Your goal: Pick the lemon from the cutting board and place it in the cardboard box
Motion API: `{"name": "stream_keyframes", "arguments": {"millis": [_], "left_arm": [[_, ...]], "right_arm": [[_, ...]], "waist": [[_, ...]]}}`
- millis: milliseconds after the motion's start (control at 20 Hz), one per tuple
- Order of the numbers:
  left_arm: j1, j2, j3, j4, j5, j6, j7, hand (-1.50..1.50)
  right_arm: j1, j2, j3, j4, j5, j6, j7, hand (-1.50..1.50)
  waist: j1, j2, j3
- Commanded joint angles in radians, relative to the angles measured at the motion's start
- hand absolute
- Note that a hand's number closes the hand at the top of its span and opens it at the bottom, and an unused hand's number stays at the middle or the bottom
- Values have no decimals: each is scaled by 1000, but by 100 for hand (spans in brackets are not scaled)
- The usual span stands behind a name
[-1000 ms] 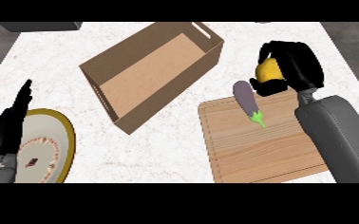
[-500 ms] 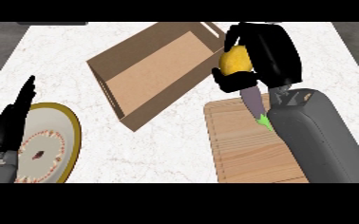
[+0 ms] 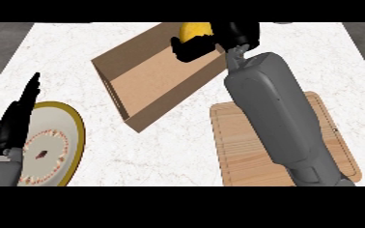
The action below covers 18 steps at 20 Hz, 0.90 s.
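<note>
Our right hand [image 3: 214, 42] has its black fingers curled round the one lemon [image 3: 195, 31], which sits in the grasp above the far end of the single cardboard box [image 3: 153, 79], near the picture's upper edge. The grey forearm runs back from there across the middle of the one cutting board [image 3: 246, 147], which lies just right of the box, its near end almost at the view's lower edge. The box stands slantwise on the white marbled worktop [image 3: 167, 147], open on top, its bare brown floor showing. Between box and board we have a strip of bare worktop. Our left hand [image 3: 18, 118] rests open at the left edge, fingers up, beside one yellow-rimmed plate [image 3: 68, 125]. We can read no labels or writing anywhere.
</note>
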Motion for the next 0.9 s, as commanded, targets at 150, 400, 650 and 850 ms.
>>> {"name": "stream_keyframes", "arguments": {"millis": [150,400,650,850], "left_arm": [[9,-11,-11,-37,-16,-16,-2,0],[-75,-57,-35,30,-49,12,3,0],[-34,-34,-26,-21,-32,-26,-3,0],[-73,-83,-63,-1,-69,11,8,0]], "right_arm": [[-192,53,-50,381,-89,-167,-34,150],[-304,54,-93,650,-113,-273,-144,150],[-361,55,-32,830,-130,-348,-136,150],[-360,55,-64,908,-220,-400,-100,-150]], "waist": [[24,5,0],[36,18,-1],[74,20,-1],[95,28,-1]]}}
